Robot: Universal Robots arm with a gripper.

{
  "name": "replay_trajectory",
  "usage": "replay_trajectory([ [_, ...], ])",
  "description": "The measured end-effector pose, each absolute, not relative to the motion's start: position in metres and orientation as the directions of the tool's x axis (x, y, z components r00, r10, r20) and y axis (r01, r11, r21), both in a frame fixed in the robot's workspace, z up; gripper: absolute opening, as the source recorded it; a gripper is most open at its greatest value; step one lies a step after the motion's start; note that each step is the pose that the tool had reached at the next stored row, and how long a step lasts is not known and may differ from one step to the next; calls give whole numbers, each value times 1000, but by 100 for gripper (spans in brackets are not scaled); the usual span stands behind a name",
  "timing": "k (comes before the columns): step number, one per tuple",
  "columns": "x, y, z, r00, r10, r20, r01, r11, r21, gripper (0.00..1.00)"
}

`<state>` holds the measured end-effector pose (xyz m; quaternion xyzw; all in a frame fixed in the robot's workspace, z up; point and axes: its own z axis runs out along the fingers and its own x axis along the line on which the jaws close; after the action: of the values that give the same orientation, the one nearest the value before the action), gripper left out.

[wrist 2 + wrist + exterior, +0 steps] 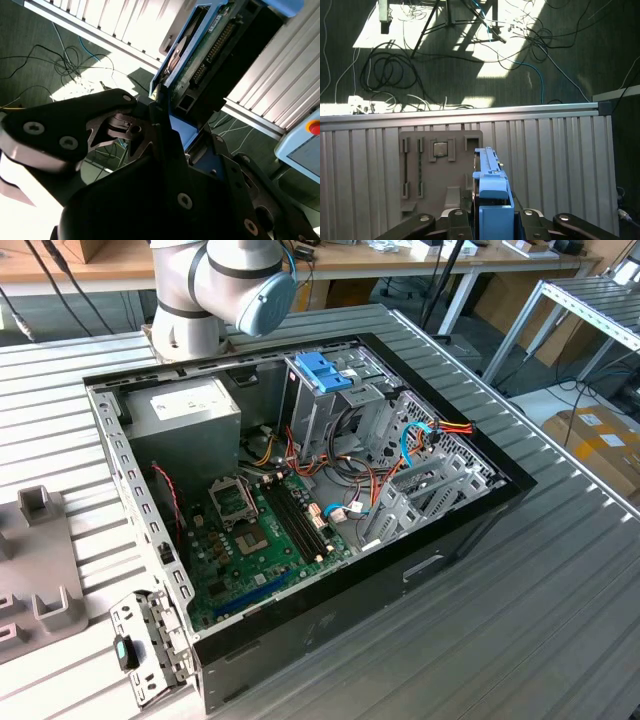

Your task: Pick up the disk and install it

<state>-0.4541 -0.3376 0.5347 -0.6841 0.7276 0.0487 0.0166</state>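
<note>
A wide ribbed silver metal table [560, 620] carries a large black computer case [400, 580] that lies on its side with its panel off. Behind the case in the exterior view stands the base of a grey robot arm with light-blue joint caps [225, 285]. Inside the case a flat green motherboard [250, 550] covers the floor. A grey box-shaped power supply [185, 415] sits in the far corner toward the exterior view's left. Beside it, an upright metal cage [315, 415] bears a blue plastic handle [325, 370] on top.

In the first wrist view a grey slotted holder plate [427, 190] lies on the table, with a small square metal chip [440, 149] seated in it. Beyond the table edge, loose cables [395, 70] trail over a dark floor.

The disk [235, 45], a flat dark rectangular drive in a bright blue plastic carrier, is held edge-up above the table, just beside the holder plate in the first wrist view. The black metal gripper [492, 217] is clamped on its blue carrier, one finger [425, 220] on each side. In the second wrist view the drive's green circuit face and a row of connector pins show.
</note>
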Motion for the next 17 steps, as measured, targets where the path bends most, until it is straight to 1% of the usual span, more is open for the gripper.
replay_trajectory([
  [17, -454, -338, 546, -63, -994, -91, -997, 59, 48, 37],
])
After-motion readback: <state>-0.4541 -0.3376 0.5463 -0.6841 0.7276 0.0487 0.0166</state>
